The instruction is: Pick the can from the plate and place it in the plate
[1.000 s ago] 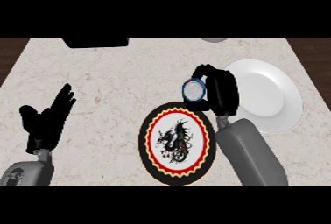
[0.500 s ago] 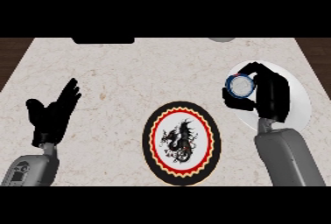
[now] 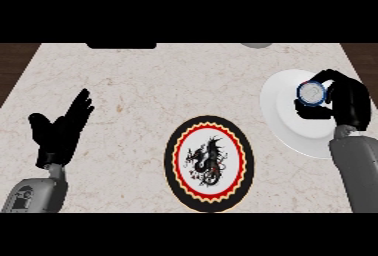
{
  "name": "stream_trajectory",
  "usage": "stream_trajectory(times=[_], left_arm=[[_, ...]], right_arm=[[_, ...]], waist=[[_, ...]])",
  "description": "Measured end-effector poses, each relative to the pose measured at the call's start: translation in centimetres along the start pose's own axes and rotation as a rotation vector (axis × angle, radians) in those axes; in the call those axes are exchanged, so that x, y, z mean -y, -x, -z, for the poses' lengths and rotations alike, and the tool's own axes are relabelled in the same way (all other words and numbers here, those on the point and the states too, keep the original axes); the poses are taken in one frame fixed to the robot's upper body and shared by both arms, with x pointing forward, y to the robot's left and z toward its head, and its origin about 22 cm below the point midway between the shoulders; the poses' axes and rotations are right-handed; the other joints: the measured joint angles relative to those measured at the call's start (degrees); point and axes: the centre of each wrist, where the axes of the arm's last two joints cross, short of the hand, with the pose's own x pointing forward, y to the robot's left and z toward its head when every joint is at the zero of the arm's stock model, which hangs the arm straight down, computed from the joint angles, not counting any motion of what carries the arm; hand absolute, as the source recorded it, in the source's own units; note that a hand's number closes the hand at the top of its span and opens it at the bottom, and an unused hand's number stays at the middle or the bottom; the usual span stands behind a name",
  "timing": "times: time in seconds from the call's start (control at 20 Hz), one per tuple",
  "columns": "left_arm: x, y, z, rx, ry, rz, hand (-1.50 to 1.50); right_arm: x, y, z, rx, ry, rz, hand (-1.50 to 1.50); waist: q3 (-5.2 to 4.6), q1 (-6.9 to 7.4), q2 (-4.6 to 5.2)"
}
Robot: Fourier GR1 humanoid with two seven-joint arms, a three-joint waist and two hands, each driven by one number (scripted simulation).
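My right hand (image 3: 347,104) is curled round a blue-rimmed can (image 3: 311,93) with a silvery top, held over the white plate (image 3: 288,120) at the right side of the counter. Whether the can touches that plate I cannot tell. In the middle front lies a black plate (image 3: 209,162) with a red and yellow ring and a dragon design; nothing stands on it. At the left, my left hand (image 3: 60,131) rests open with its fingers pointing up, away from both plates.
A dark object (image 3: 122,45) sits at the counter's far edge, and a grey round thing (image 3: 255,45) shows beside it. Dark wood floor (image 3: 15,65) borders the marble counter on the left and right.
My right hand has carried the can rightward from above the dragon plate's upper edge to over the white plate. The left hand stayed where it was.
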Motion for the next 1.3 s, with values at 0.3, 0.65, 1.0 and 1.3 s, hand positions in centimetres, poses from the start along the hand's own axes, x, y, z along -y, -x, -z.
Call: stream_trajectory(times=[0.3,0.65,1.0,1.3], left_arm=[[0.5,0.0,0.4,0.006,0.009,0.003,0.0],[0.2,0.5,0.6,0.007,-0.003,0.003,0.0],[0.0,1.0,0.0,-0.008,-0.006,-0.006,0.0],[-0.4,0.7,-0.4,-0.011,-0.023,-0.005,0.0]], right_arm=[[-0.6,4.3,1.0,-0.076,-0.172,0.056,-1.5],[-0.4,7.6,1.7,0.036,-0.191,0.127,-1.5],[0.7,4.7,2.9,0.246,-0.078,0.408,-1.5],[2.6,4.7,2.6,0.154,-0.11,0.661,-1.5]], waist=[[0.04,0.3,0.19],[0.05,0.31,0.16],[0.01,-0.39,-0.27],[-0.05,-1.02,-0.55]])
